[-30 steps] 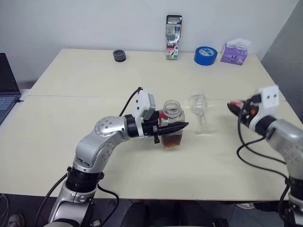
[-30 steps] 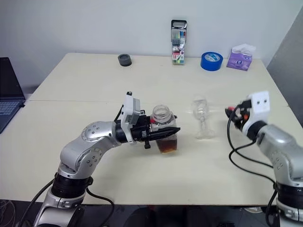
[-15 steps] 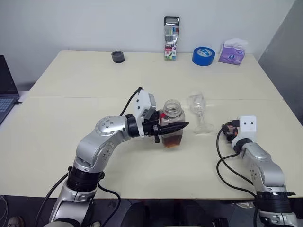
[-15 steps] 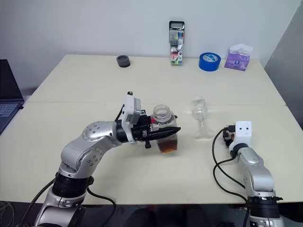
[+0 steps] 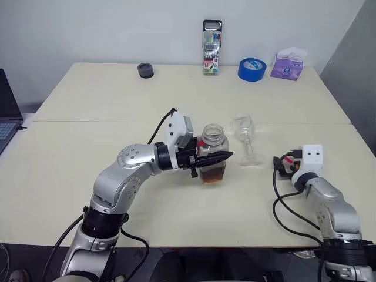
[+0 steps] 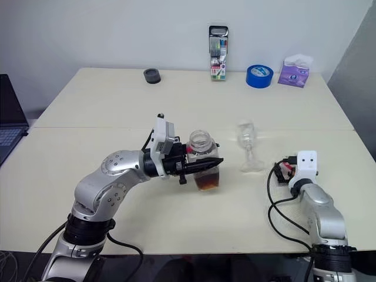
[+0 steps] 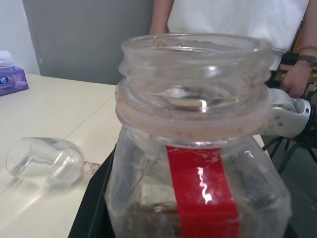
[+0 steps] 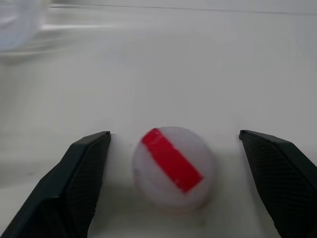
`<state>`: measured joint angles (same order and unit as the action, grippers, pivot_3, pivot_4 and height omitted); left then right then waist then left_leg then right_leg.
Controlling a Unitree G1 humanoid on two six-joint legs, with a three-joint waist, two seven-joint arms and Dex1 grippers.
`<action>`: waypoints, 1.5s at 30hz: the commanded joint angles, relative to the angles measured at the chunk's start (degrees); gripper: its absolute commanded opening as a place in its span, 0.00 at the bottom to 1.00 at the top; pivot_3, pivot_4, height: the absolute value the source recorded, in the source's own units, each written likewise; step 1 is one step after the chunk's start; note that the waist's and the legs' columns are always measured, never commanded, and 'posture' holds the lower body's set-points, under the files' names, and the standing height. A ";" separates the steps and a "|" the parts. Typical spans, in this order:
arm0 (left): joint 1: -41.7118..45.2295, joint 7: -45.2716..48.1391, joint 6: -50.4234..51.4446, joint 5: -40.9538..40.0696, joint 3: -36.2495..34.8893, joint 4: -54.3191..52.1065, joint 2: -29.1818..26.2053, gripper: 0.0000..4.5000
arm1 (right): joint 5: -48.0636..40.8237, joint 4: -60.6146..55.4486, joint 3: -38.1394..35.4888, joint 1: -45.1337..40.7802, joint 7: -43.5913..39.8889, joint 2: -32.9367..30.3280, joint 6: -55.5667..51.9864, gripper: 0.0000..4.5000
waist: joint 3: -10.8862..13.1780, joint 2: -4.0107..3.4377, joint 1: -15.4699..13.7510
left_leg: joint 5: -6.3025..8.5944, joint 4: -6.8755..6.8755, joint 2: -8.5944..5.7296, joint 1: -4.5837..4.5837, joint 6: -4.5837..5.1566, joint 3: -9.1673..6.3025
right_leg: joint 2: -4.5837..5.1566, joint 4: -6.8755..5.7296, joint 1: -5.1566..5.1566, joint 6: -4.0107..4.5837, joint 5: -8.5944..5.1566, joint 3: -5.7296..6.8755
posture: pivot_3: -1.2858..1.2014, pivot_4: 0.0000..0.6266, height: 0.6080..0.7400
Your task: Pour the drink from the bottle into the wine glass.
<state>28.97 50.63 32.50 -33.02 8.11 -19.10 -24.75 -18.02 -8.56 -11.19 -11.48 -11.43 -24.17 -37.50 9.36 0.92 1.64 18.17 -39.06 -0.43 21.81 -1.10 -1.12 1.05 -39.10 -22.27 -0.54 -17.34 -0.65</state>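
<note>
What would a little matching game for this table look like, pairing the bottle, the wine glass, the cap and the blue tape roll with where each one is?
Things:
1. bottle
2. wine glass
3. cap
4. blue tape roll

Places or states:
A. at the table's far edge, beside the purple tissue pack
B. lying on the table between the right gripper's wide-open jaws
C. gripped by the left gripper, neck open
D. lying on its side, empty, just right of the bottle

Pairs: 1-C, 2-D, 3-B, 4-A
</note>
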 commanded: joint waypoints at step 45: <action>-7.24 -33.27 -20.03 13.20 -30.85 18.84 0.14 0.40 | -22.62 -12.25 11.22 -27.83 -32.22 -2.79 -0.12 0.99 | 0.01 0.10 -0.26 | 0.01 -0.01 0.00 0.12 0.01 -0.17 | 0.08 0.10 -0.05 0.00 0.00 0.24 | 0.52 0.24 1.00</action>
<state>20.37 16.04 15.18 -19.19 -20.90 -1.42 -23.02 -41.03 -19.85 0.46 -38.98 -43.66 -26.95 -39.05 9.37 1.02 1.38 18.18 -39.07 -0.43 21.93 -1.09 -1.29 1.13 -39.01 -22.33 -0.53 -17.34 -0.40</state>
